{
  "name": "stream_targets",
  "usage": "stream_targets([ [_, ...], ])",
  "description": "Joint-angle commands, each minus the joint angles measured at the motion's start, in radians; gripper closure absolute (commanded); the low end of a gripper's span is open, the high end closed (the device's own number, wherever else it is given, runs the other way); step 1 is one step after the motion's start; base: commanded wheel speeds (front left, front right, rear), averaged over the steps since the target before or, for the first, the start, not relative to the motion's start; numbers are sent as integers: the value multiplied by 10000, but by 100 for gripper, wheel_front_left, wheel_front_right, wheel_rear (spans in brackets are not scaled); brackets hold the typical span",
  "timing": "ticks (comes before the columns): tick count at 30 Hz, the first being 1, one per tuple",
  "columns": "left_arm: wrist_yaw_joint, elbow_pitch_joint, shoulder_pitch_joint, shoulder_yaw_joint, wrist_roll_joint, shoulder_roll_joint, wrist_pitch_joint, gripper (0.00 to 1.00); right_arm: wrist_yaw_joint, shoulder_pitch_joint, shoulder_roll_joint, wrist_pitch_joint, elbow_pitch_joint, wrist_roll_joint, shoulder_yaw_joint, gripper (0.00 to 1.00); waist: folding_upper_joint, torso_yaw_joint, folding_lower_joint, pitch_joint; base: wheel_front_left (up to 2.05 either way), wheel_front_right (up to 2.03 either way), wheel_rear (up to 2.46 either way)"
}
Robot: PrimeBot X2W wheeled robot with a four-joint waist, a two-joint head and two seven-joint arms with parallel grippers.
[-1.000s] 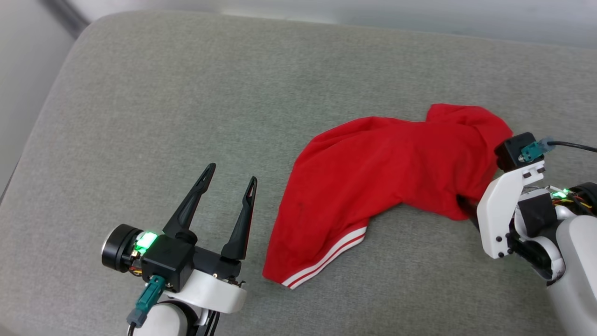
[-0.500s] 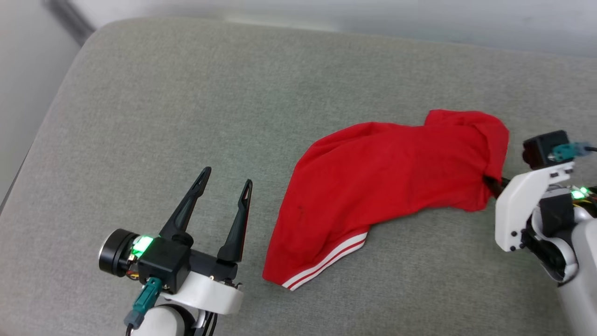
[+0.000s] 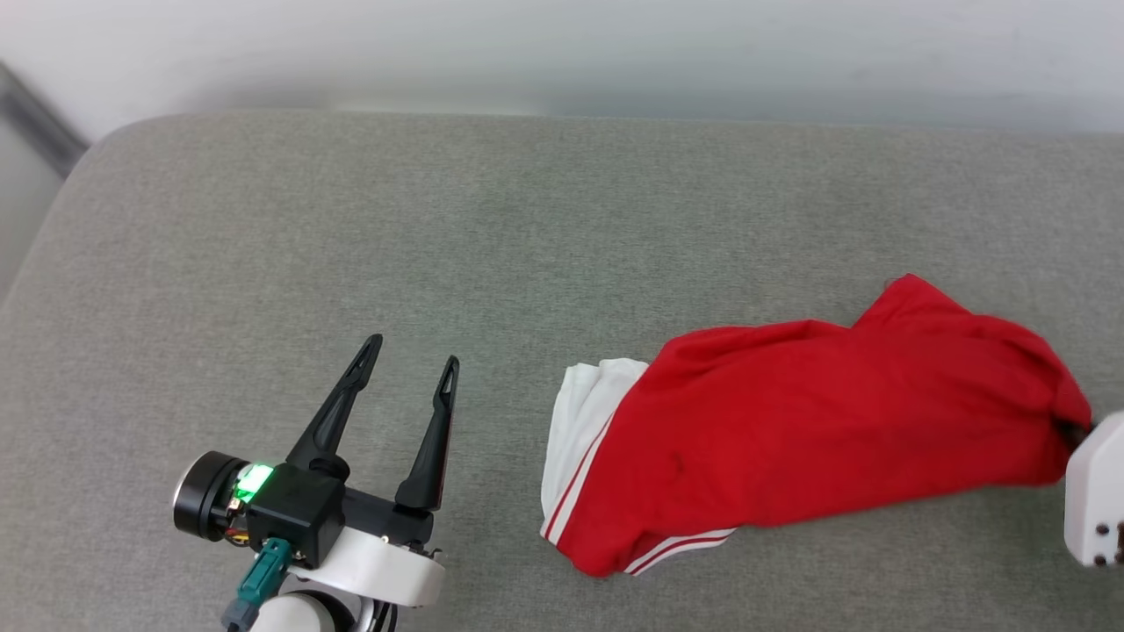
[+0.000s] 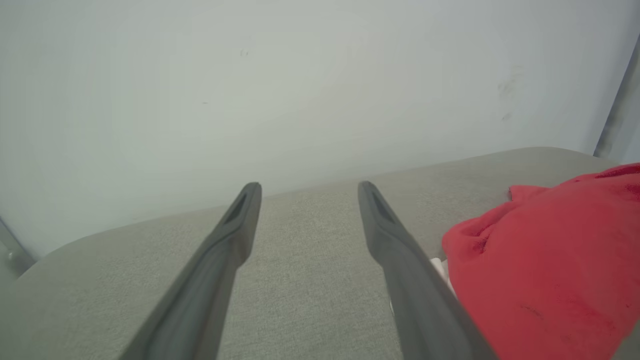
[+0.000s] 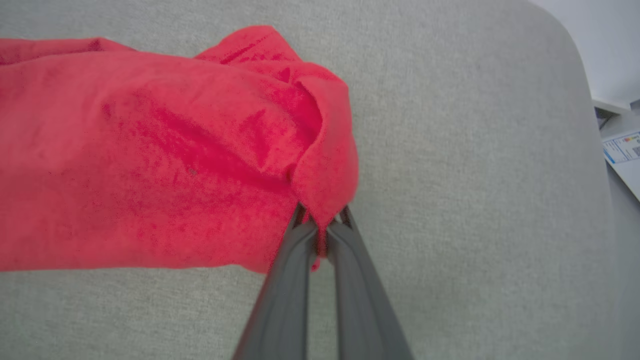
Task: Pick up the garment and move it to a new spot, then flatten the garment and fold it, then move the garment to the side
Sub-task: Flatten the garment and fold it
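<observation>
Just one garment [image 3: 817,439], left claw [image 3: 414,349], right claw [image 5: 322,222]

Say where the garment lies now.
Head view: the garment lies on the grey cushion's right half, between the open left gripper and the right gripper pinching it.

The shirt [image 3: 817,421] is mostly bright red, with a white sleeve [image 3: 584,412] and trim [image 3: 680,546] striped red and white. The cushion [image 3: 351,219] is a plain grey-green weave, and the wall [image 3: 562,44] behind it is a pale grey-white. My left gripper [image 3: 413,351] has black fingers [image 3: 338,412], a black housing [image 3: 294,513] with a green light [image 3: 255,481], a teal plug [image 3: 263,566] and a white wrist [image 3: 378,562], while my right gripper [image 5: 322,220] shows dark grey fingers and a white shell [image 3: 1093,491].
</observation>
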Motion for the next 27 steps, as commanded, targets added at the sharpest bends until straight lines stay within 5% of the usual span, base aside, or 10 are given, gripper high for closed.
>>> stream_targets([
  [1,-16,-11,-12,15,37,-55,-26,0,-7,243,-27,76,216,-38,-35,100,0,-122,1,-10,0,0,0],
  [10,-109,106,-159,-60,78,-66,-26,0,-7,575,-19,-568,1490,-385,-42,100,0,-383,1,56,0,0,0],
  [12,-129,160,-147,-52,87,-53,-26,0,-8,401,102,-945,1621,-352,21,0,0,-486,1,20,0,0,0],
  [21,-180,275,8,52,8,-83,-26,0,-7,3,722,-4096,555,466,337,0,0,-1031,1,-295,0,0,0],
  [27,-205,406,172,-29,-103,-33,-26,0,-5,528,1708,-6891,-517,1020,241,0,0,-1342,1,-271,0,0,0],
])
